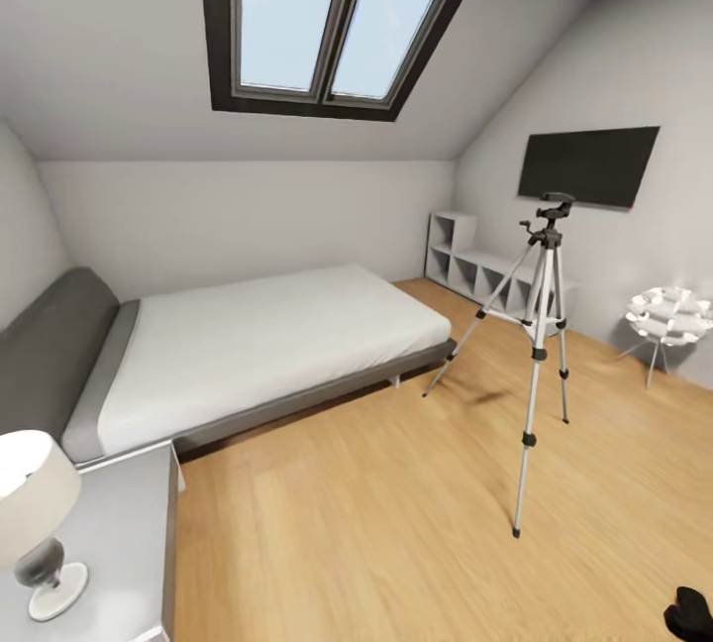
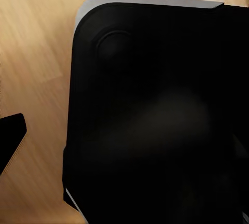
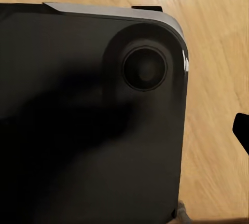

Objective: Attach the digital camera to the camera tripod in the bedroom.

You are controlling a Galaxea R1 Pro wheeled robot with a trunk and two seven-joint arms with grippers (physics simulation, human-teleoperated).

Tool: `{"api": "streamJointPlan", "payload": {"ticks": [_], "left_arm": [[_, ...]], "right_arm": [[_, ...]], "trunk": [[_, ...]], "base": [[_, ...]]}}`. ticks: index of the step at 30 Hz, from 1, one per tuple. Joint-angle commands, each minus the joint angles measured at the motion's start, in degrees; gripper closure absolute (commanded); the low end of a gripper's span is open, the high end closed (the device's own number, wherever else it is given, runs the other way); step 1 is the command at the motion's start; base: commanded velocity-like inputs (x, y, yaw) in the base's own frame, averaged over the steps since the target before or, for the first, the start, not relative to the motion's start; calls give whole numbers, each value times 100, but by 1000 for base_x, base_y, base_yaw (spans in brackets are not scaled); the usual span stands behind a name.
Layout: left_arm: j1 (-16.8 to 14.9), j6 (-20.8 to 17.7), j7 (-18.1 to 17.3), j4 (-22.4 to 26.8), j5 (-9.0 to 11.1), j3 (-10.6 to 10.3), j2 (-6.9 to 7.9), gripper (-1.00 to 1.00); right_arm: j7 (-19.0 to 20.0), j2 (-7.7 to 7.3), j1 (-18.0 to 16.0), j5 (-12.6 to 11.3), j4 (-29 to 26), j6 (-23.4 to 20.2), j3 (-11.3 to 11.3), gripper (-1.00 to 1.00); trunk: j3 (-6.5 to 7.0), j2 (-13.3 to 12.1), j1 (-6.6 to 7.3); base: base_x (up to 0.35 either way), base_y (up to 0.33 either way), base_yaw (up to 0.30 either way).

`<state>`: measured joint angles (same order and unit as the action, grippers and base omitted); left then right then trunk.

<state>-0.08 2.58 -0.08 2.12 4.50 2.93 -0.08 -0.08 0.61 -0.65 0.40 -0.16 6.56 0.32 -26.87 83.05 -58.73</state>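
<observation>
The camera tripod (image 1: 543, 325) stands on the light wood floor at the right of the bedroom, between the bed (image 1: 267, 340) and the right wall. Its silver legs are spread and its black head (image 1: 551, 211) is bare on top. The digital camera is partly in view. It pokes into the lower right corner of the head view. In each wrist view a single dark fingertip (image 2: 11, 141) (image 3: 241, 130) shows at the edge over my black base (image 2: 155, 120) (image 3: 88, 120), so I cannot tell how the jaws stand.
A grey nightstand (image 1: 124, 533) with a white table lamp (image 1: 35, 513) is at the near left. A white cube shelf (image 1: 475, 270), a wall TV (image 1: 589, 164) and a spiky white floor lamp (image 1: 669, 317) line the right wall. Wood floor (image 1: 376, 523) stretches between me and the tripod.
</observation>
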Motion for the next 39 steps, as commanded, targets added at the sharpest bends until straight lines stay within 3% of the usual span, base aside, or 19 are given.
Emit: {"api": "streamJointPlan", "payload": {"ticks": [1,39], "left_arm": [[-1,14,-1,-1,42,24,-1,-100],[-1,14,-1,-1,42,24,-1,-100]], "right_arm": [[-1,-1,-5,4,8,20,2,-100],[-1,-8,-5,-5,8,-18,3,-100]], "trunk": [[-6,3,0],[-6,3,0]], "base": [[0,0,-296],[0,0,-296]]}}
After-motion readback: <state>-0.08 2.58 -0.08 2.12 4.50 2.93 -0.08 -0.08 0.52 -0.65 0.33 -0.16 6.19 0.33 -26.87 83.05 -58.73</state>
